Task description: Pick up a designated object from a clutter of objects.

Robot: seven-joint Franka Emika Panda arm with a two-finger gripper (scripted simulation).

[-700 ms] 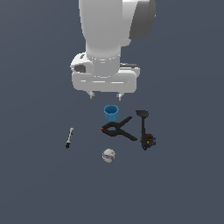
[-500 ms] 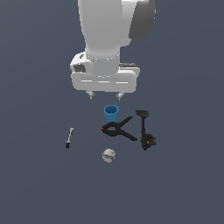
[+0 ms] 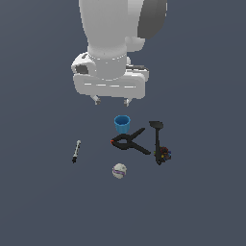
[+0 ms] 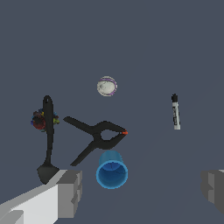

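The thin pen-like stick (image 3: 76, 151), pale grey with one black end, lies alone on the floor at the exterior view's left; it also shows in the wrist view (image 4: 175, 112). My gripper (image 3: 111, 101) hangs high above the floor, open and empty, roughly over the blue cup (image 3: 122, 124) and well to the right of the stick. In the wrist view both fingers (image 4: 70, 192) show wide apart, with the blue cup (image 4: 112, 169) between them.
A black spring clamp (image 3: 129, 141) lies beside the cup. A long black-handled tool (image 3: 157, 141) with a scoop end lies at the exterior view's right, a small multicoloured thing (image 3: 165, 154) at its handle. A white ball (image 3: 119, 170) with markings sits nearest the camera.
My gripper has drifted slightly toward the exterior view's left. The objects have not moved.
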